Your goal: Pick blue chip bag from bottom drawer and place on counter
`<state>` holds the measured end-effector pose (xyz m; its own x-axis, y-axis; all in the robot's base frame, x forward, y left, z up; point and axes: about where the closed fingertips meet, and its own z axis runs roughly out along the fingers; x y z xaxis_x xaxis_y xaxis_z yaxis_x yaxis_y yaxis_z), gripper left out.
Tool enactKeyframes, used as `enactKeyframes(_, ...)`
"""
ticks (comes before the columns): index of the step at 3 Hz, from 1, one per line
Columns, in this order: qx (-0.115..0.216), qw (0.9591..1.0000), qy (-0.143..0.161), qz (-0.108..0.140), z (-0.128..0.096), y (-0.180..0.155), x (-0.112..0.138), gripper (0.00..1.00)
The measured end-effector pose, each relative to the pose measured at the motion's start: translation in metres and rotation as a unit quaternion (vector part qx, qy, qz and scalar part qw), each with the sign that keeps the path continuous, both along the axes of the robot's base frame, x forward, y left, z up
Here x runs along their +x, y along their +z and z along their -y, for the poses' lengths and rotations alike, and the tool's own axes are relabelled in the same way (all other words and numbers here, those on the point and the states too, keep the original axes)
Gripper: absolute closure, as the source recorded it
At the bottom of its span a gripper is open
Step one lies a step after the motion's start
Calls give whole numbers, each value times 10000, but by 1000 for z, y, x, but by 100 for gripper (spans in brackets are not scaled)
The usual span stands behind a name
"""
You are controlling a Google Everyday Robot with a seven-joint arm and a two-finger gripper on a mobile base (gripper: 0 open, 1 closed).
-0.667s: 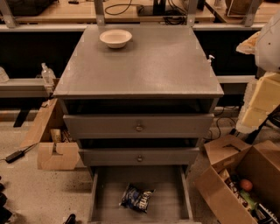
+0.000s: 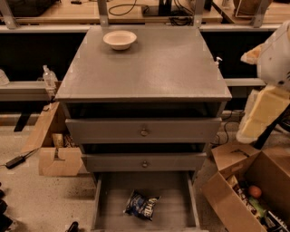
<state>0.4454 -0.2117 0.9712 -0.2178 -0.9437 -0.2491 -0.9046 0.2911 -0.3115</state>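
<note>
Grey drawer cabinet stands mid-room. Its counter is a broad flat matte top, bare but for one item near the back left.

Two upper drawers, top drawer and middle drawer, each have a small round knob at centre. Both sit a little way out, with a dark gap above each front.

Bottom drawer is pulled well out toward me, its grey floor open to view.

Wooden benches run behind the cabinet, with cables on top.

An open cardboard box is on the floor at lower right, with mixed small items inside. Another open cardboard box stands at the cabinet's left side.

Robot arm comes in from the right edge, white above and cream below. The gripper hangs beside the cabinet's right flank, higher than the top drawer. It is well apart from the bottom drawer and off the counter. It is wide open. Nothing visibly held.

Cream bowl sits upright on the counter at back left.

Blue chip bag lies flat on the bottom drawer's floor, a little left of centre. It is crinkled, with white lettering showing, and is clear of the drawer walls.

Small clear bottle stands on the ledge left of the cabinet.
</note>
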Motion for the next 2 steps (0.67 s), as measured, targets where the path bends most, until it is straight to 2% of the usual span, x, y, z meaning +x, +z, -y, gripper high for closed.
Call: enactKeyframes(2, 664, 9976, 185, -45, 8, -139, -16, 0)
